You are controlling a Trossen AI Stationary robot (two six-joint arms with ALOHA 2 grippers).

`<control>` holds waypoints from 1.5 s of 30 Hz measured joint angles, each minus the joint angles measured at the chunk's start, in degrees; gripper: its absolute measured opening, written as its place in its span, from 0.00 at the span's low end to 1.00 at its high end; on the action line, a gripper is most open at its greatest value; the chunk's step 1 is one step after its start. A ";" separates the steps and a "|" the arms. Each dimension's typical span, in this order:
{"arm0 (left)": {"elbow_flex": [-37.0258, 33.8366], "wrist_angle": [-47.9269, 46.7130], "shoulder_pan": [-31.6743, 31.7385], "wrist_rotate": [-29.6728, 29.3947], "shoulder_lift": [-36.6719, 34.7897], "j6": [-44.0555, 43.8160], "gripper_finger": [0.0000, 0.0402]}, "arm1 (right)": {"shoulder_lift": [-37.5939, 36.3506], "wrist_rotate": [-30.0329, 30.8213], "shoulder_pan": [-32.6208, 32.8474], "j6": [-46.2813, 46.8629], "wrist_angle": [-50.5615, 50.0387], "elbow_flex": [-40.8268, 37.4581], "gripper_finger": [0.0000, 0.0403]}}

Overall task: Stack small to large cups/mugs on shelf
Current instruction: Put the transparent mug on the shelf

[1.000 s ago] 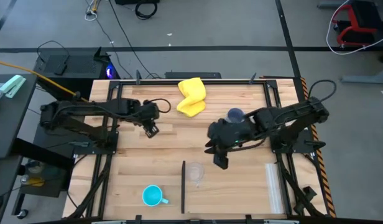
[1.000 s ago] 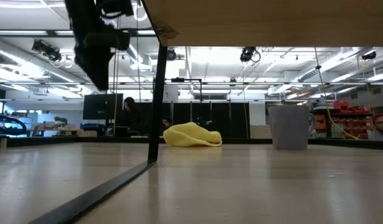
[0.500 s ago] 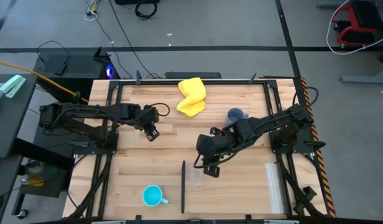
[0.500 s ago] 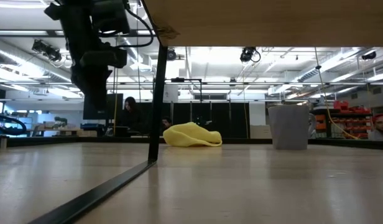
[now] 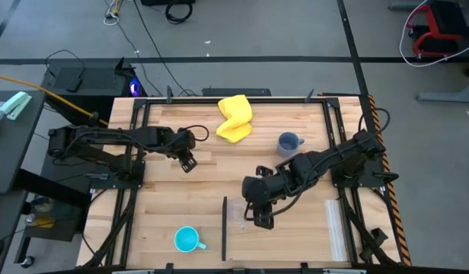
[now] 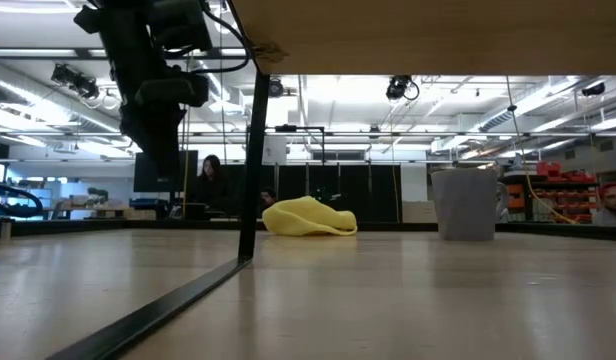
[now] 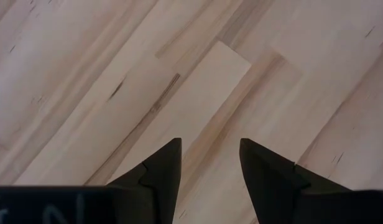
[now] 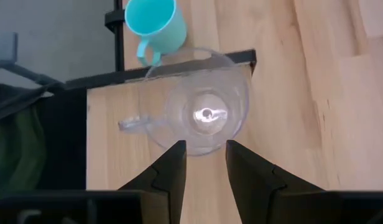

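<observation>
The small clear cup (image 8: 206,115) stands on its base on the wood, next to the black shelf bar (image 8: 179,70), and shows faintly in the high view (image 5: 237,212). My right gripper (image 8: 206,155) is open and hangs over the cup's rim, fingers pointing down (image 5: 261,218). The cyan mug (image 5: 186,240) sits upright near the table's near edge, beyond the bar (image 8: 159,25). The grey-blue mug (image 5: 288,142) stands upright toward the far right (image 6: 464,204). My left gripper (image 7: 207,158) is open over bare wood at the table's left (image 5: 186,160).
A yellow cloth (image 5: 234,118) lies crumpled at the far edge (image 6: 308,217). The black shelf bar (image 5: 224,227) runs toward the near edge between the cyan mug and the clear cup. A clear strip (image 5: 336,228) lies near the right rail. Bare wood lies mid-table.
My right gripper has travelled from the middle of the table toward the near edge, arm stretching out, and now hangs over the clear cup. The cups and the cloth have stayed where they were.
</observation>
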 joint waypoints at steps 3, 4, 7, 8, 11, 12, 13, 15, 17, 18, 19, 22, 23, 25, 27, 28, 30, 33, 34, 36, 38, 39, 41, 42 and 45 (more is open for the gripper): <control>0.00 0.30 0.00 0.00 0.00 0.00 0.42 | 0.31 0.59 -0.27 -0.26 0.07 0.01 0.30; 0.00 0.55 0.00 0.00 0.00 0.00 0.42 | 0.31 0.98 -0.52 -0.53 0.20 -0.01 0.30; 0.02 0.60 0.00 0.00 0.00 0.00 0.42 | 0.31 1.53 -1.19 -1.33 0.47 -0.01 0.30; 0.02 0.63 0.00 0.00 0.00 0.01 0.42 | 0.31 1.50 -1.35 -1.39 0.57 -0.01 0.30; 0.02 0.67 0.00 -0.02 0.00 0.86 0.42 | 0.31 1.56 -1.59 -1.56 0.60 -0.01 0.30; 0.02 0.67 0.00 0.00 0.00 0.85 0.42 | 0.31 1.51 -1.78 -1.61 0.60 -0.01 0.30; 0.02 0.67 0.00 0.00 0.00 0.83 0.42 | 0.31 1.49 -1.87 -1.77 0.60 -0.04 0.30; 0.02 0.67 0.00 -0.01 0.00 0.83 0.42 | 0.31 1.50 -1.89 -1.88 0.58 -0.10 0.30; 0.02 0.67 0.00 0.00 0.00 0.83 0.42 | 0.31 1.55 -1.95 -1.92 0.60 -0.10 0.30; 0.02 0.67 0.00 0.00 0.00 0.83 0.42 | 0.31 1.55 -1.95 -1.96 0.60 -0.12 0.30; 0.02 0.67 0.00 -0.01 0.00 0.83 0.42 | 0.31 1.55 -1.90 -1.98 0.58 -0.12 0.30; 0.02 0.70 0.00 0.00 0.01 0.83 0.41 | 1.00 1.58 -1.90 -2.00 0.52 -0.12 0.30; 0.02 0.71 0.00 0.00 0.02 0.83 0.41 | 1.20 1.68 -1.90 -2.08 0.13 -0.18 0.30; 0.02 0.70 0.00 0.00 0.02 0.83 0.41 | 1.72 1.72 -2.04 -2.37 -0.06 -0.18 0.30; 0.02 0.74 0.00 0.00 0.02 0.83 0.41 | 1.94 1.72 -2.27 -2.44 -0.21 -0.16 0.30; 0.02 0.81 -0.02 0.01 0.02 0.83 0.41 | 2.20 1.72 -2.31 -2.44 -0.62 -0.16 0.30; 0.04 0.76 -0.02 0.21 0.02 0.83 0.41 | 2.80 1.72 -2.32 -2.45 -0.46 -0.16 0.30; 0.04 0.77 -0.02 0.37 0.04 0.83 0.42 | 3.47 1.70 -2.29 -2.59 -0.88 -0.18 0.30; 0.04 0.73 -0.02 0.37 0.04 0.85 0.42 | 3.58 1.70 -2.38 -2.86 -0.92 -0.18 0.30; 0.05 0.78 -0.02 0.37 0.04 0.85 0.42 | 4.00 1.70 -2.42 -3.00 -0.94 -0.18 0.30; 0.07 0.72 -0.02 0.38 0.04 0.85 0.42 | 4.07 1.70 -2.43 -3.04 -0.90 -0.18 0.30; 0.07 0.76 -0.02 0.37 0.04 0.87 0.42 | 4.07 1.70 -2.42 -2.98 -0.84 -0.18 0.30; 0.07 0.66 -0.02 0.37 0.04 0.87 0.42 | 4.07 1.69 -2.38 -2.26 -0.62 -0.18 0.29; 0.07 0.68 -0.02 0.39 0.04 0.87 0.42 | 4.06 1.68 -2.38 -1.98 -0.64 -0.18 0.29; 0.07 0.66 -0.02 0.39 0.04 0.87 0.42 | 3.78 1.70 -2.40 -1.68 -0.63 -0.18 0.24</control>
